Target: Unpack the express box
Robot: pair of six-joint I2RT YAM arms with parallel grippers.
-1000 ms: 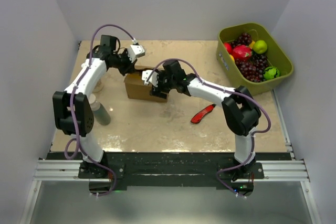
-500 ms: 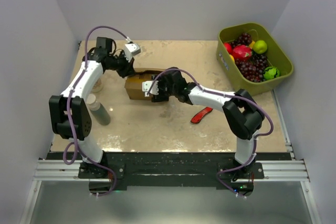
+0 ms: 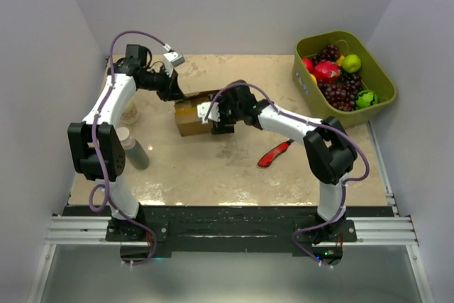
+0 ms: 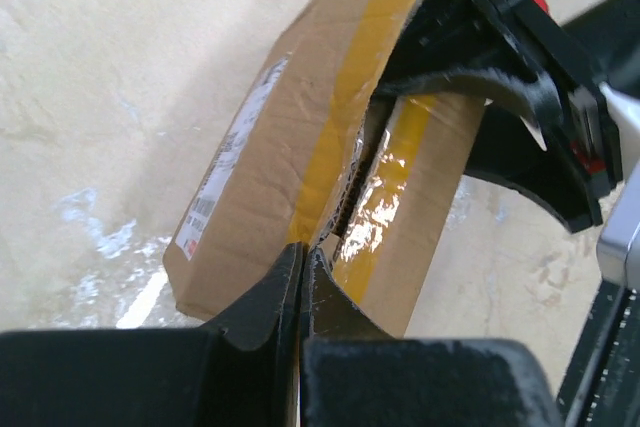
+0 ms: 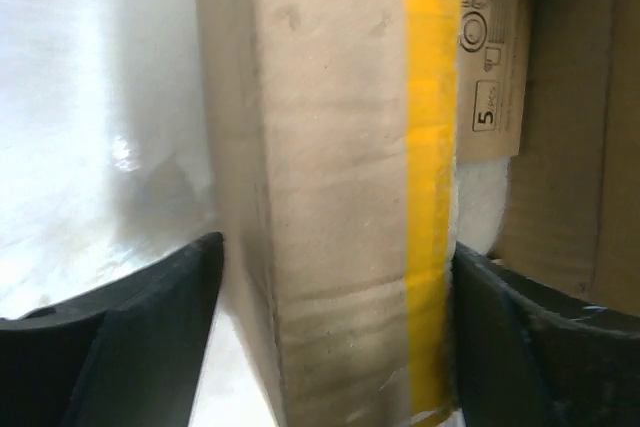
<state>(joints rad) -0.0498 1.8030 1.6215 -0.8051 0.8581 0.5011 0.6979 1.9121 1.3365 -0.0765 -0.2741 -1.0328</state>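
Observation:
The express box lies on the table, brown with yellow tape along its top seam and a white label on one side. Its top seam gapes open. My left gripper is shut, its tips at the near end of that seam. I see nothing between its fingers. My right gripper is open at the box's right side, with one finger outside and the other inside the opening. White padding and a small printed carton show inside.
A green basket of fruit stands at the back right. A red utility knife lies on the table right of centre. A grey bottle and a small white cup stand by the left arm.
The left gripper has swung back and left and risen a little at the box's top seam. The box has shifted slightly right and turned, with the right gripper moving along with it.

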